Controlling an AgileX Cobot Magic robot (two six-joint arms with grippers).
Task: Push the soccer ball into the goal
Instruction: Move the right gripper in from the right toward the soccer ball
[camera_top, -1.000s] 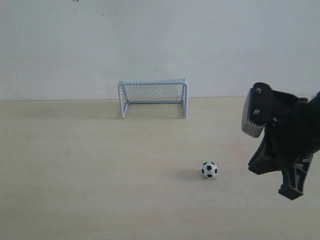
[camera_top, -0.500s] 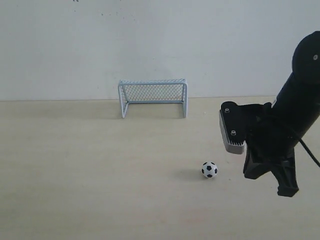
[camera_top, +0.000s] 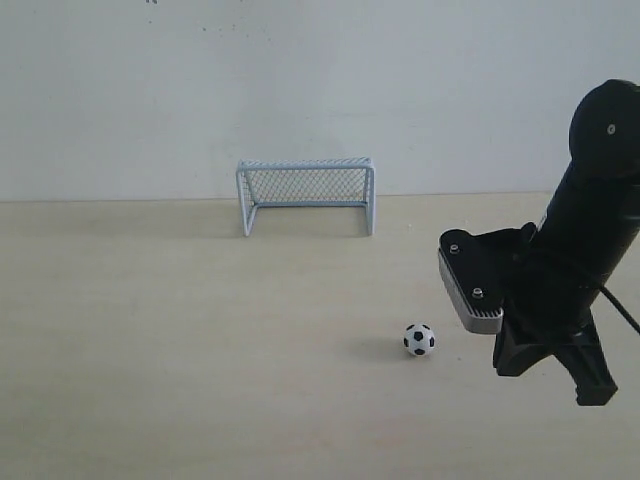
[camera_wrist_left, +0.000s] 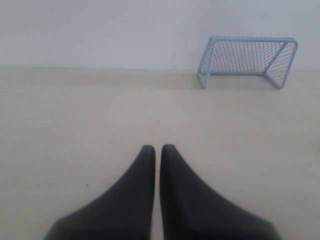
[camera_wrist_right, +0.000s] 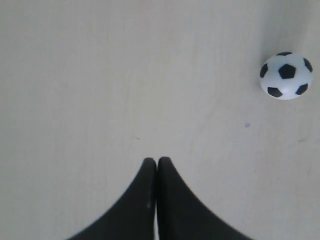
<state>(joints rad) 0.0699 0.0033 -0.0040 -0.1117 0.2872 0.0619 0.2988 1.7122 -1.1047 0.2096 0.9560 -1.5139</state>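
Right wrist view: R gripper (camera_wrist_right: 157, 161) closed, empty, base cropped; L gripper (camera_wrist_left: 157, 148) likewise; soccer ball (camera_wrist_right: 286, 76) apart.

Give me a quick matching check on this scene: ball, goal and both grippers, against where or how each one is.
Column A:
1. soccer ball
2. goal
3. right gripper
4. left gripper

Column B:
a. shut, goal in its wrist view
b. standing at the far back
c. shut, soccer ball in its wrist view
d. lying free, nothing touching it

Pairs: 1-d, 2-b, 3-c, 4-a.
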